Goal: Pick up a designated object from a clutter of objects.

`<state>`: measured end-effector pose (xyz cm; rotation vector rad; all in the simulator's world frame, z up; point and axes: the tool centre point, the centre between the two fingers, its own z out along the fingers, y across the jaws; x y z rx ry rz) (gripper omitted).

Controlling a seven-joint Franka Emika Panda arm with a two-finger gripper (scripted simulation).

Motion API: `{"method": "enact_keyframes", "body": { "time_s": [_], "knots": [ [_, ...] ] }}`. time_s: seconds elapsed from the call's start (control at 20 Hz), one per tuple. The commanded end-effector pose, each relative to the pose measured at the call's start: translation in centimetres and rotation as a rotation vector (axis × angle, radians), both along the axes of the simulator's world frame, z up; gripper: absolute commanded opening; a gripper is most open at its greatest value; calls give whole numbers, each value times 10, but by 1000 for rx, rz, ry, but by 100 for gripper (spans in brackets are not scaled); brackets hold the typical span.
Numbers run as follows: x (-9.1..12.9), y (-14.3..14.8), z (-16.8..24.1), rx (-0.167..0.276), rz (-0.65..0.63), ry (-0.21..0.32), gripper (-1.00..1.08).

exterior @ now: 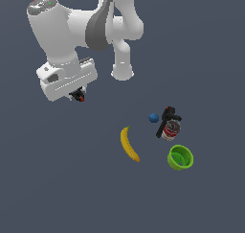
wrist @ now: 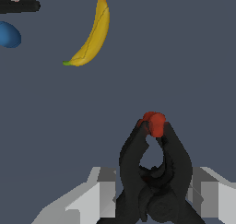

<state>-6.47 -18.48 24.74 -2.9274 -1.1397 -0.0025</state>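
Clamp [wrist: 154,172] sits between the pincer [wrist: 152,197] fingers [wrist: 103,191], pincer clenched on it. Its long axis runs straight out from the pincer, red tips leading, pivot end back at the fingers. In the exterior view the pincer [exterior: 76,96] holds it well apart from the banana [exterior: 129,144], blue ball [exterior: 153,117], can [exterior: 171,130], long black tool [exterior: 165,120] and green cup [exterior: 180,157] on the surface [exterior: 57,189].

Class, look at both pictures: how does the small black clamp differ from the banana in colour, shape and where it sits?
The clamp is black with red tips; the banana is yellow with a greenish end. The clamp has two prongs meeting at the tips; the banana is one long curve. The clamp sits in the gripper, away from the clutter; the banana lies on the surface. In the exterior view the clamp looks far smaller.
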Motion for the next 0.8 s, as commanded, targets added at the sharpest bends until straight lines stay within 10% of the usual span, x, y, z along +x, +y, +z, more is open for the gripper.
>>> {"method": "enact_keyframes", "body": {
  "time_s": [0.0,0.75],
  "knots": [
    [2,-7,25,0,0,1,-100],
    [17,-38,118,0,0,1,-100]
  ]
}}
